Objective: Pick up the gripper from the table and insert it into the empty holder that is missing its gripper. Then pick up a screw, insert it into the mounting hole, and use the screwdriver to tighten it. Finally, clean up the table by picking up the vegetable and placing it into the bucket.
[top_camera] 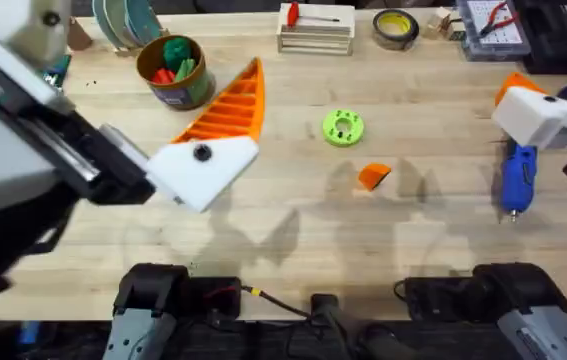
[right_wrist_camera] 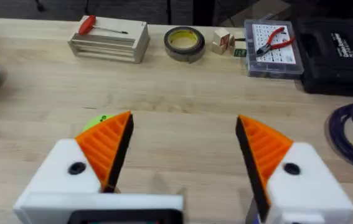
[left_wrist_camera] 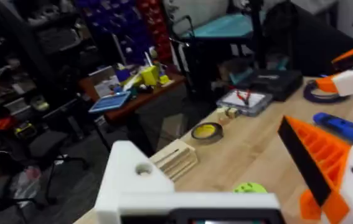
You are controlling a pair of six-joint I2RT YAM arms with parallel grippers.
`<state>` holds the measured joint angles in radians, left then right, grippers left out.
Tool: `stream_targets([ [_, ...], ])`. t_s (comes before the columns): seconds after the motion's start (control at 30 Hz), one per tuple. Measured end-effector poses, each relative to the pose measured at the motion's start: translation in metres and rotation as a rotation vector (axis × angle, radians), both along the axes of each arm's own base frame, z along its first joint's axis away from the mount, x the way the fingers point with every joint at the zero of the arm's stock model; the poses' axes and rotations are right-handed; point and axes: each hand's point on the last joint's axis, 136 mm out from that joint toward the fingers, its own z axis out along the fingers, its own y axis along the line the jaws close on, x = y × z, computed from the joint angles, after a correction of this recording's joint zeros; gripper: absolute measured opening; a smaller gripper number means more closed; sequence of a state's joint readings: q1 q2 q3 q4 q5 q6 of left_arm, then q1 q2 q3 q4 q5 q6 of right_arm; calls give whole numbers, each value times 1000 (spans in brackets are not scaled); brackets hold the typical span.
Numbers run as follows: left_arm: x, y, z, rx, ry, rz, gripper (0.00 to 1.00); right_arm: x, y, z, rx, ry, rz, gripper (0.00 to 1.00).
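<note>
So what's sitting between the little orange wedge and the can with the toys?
The bright green ring and the left gripper's orange-tipped finger lie between the wedge and the can, seen overhead.

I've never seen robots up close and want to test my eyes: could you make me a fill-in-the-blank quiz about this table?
1. The loose gripper lying on the table is coloured ____.
2. The screwdriver has a ____ body.
3. The right gripper has its fingers ____.
Missing words: orange; red; open.
</note>
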<state>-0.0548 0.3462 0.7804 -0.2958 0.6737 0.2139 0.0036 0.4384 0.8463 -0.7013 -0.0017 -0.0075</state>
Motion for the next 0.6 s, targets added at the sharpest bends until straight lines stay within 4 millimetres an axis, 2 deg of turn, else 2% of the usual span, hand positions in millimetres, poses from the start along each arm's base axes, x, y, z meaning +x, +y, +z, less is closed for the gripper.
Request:
stream_targets([
  [0.23,11,0,-29,-91,-107,16,996,0,0,0,0,0,0,991],
  [0.47,25,-7,-83,-162,-88,6,996,0,0,0,0,-1,0,990],
  [0.6,26,-9,-103,-201,-99,3,996,0,0,0,0,0,0,992],
])
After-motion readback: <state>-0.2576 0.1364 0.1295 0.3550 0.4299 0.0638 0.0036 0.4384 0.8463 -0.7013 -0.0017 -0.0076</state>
